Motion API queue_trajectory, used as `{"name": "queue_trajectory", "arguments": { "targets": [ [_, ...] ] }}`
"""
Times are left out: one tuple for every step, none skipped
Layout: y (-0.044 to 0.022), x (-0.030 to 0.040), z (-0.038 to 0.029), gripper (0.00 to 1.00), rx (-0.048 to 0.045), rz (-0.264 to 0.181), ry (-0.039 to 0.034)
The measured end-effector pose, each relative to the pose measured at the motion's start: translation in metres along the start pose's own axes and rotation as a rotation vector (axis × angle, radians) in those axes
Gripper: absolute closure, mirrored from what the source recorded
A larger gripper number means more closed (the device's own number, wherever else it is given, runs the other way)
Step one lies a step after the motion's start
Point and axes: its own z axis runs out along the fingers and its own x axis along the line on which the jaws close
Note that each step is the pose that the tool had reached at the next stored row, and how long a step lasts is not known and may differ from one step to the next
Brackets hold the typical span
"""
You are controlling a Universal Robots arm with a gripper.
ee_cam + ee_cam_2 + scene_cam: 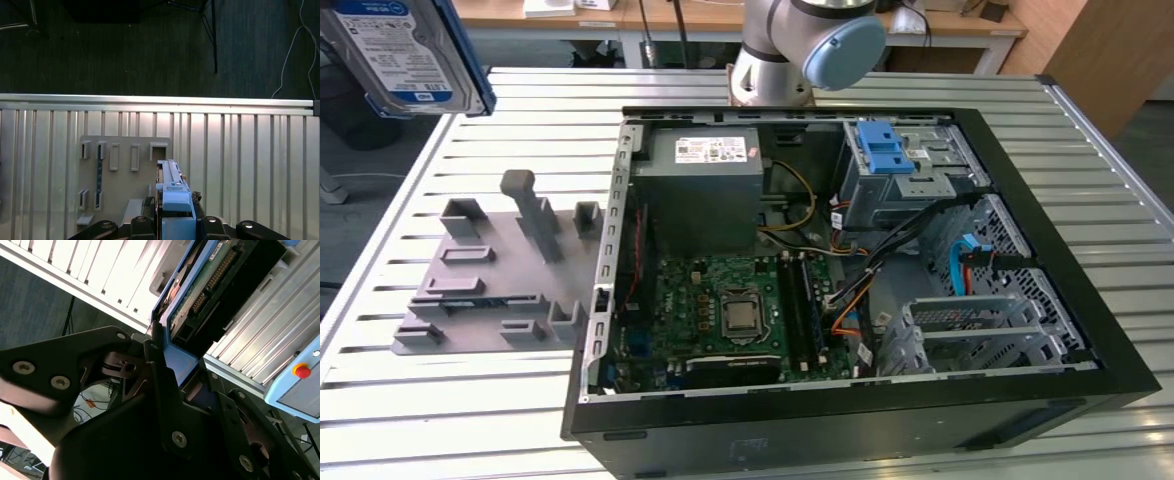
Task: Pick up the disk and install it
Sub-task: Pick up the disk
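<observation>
Gripper (175, 226) pinching disk (403, 48) by blue frame edge, holding it aloft, well apart from case (854, 415), over fixture (480, 285) beside case. Carrying well probably means gripping firmly, holding disk square, clearing case wall, aligning with bay (907, 170) inside case.

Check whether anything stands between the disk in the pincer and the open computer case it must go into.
Nothing visible does. The pincer grips the disk in the air at the exterior view's left. Between it and the computer case only a low grey fixture plate lies, beneath the path.
</observation>
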Motion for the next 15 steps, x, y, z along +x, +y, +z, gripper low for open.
{"name": "queue_trajectory", "arguments": {
  "targets": [
    [-0.0004,0.0002,0.0,0.64,0.0,0.0,-0.0001],
    [-0.0007,0.0006,0.0,0.64,0.0,0.0,-0.0004],
    [-0.0011,0.0009,0.0,0.64,0.0001,0.0,-0.0009],
    [-0.0015,0.0015,-0.0001,0.64,0.0001,0.0,-0.0016],
    [-0.0018,0.0023,-0.0001,0.64,0.0003,0.0,-0.0024],
    [-0.0021,0.0034,-0.0002,0.64,0.0002,0.0,-0.0028],
    [-0.0024,0.0048,-0.0003,0.64,0.0002,0.0,-0.0033],
    [-0.0028,0.0065,-0.0004,0.64,0.0001,0.0,-0.0042],
    [-0.003,0.0082,-0.0005,0.64,0.0001,0.0,-0.005],
    [-0.0033,0.0099,-0.0005,0.64,0.0,0.0,-0.0057],
    [-0.0036,0.0116,-0.0006,0.64,0.0,0.0,-0.0065],
    [-0.0039,0.0129,-0.0006,0.64,-0.0001,0.0,-0.0069],
    [-0.0044,0.0136,-0.0007,0.64,-0.0001,0.0,-0.0072],
    [-0.0055,0.014,-0.0007,0.64,-0.0002,0.0,-0.0073],
    [-0.007,0.0142,-0.0008,0.64,-0.0006,0.0,-0.0073]
  ]
}}
